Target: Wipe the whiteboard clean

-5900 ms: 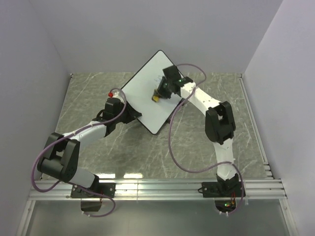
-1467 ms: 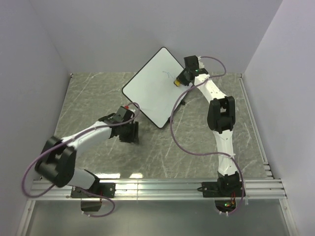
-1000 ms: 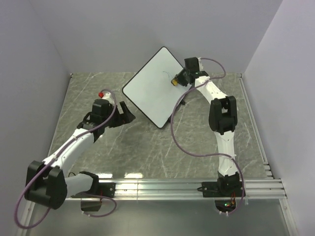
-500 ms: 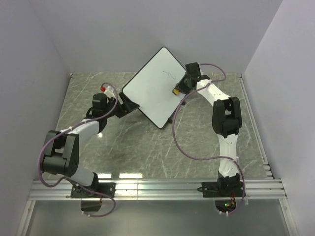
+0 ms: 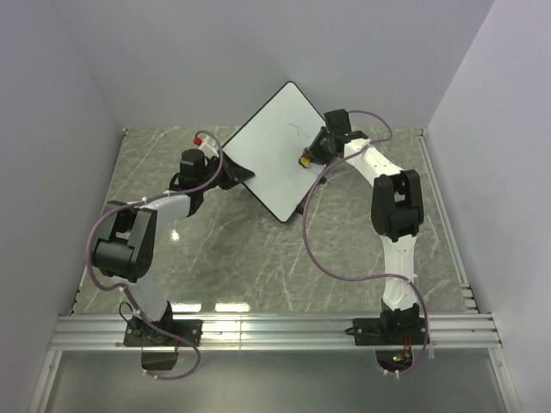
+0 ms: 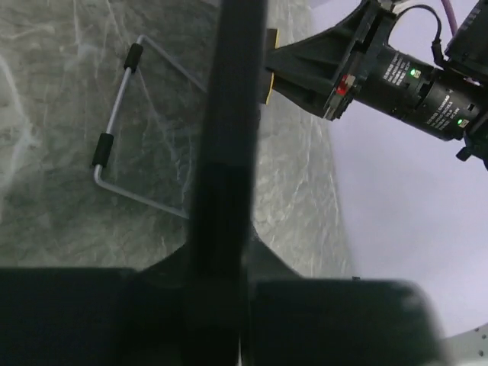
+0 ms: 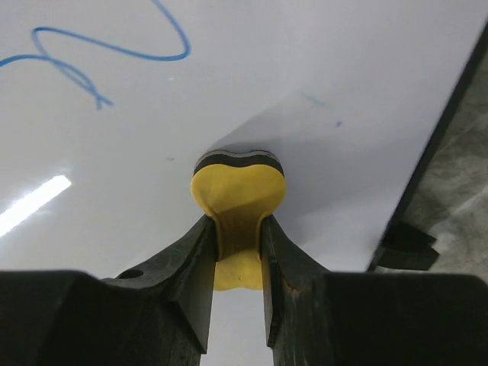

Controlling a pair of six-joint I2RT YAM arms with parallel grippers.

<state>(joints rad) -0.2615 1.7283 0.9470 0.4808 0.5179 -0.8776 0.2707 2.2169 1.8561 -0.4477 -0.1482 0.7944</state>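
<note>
**Both hands on the board, one scribble left**

Count it up: two arms, one whiteboard [image 5: 267, 168], one yellow eraser [image 7: 238, 191], one blue scribble [image 7: 107, 47]. Behind the board there's one bent wire stand [image 6: 114, 145] with two black sleeves.

The board stands tilted at the back of the surface [image 5: 258, 258]. Its near corner is down on the marble and its far corner rises against the back wall.

The left hand [image 5: 233, 170] is closed tight on the board's black left edge, which runs straight into it in the wrist view. The right hand [image 7: 238, 229] pinches the eraser by its waist, with the eraser's dark felt face pressed flat on the white. That contact sits near the board's right frame, and the scribble lies apart from it, up the board.

There's plenty of bare surface in front of the board, while walls close in at the back and both sides.

Half a second ago the left hand was just short of that edge with its jaws wide, and now it has clamped on. The right hand has barely shifted.
</note>
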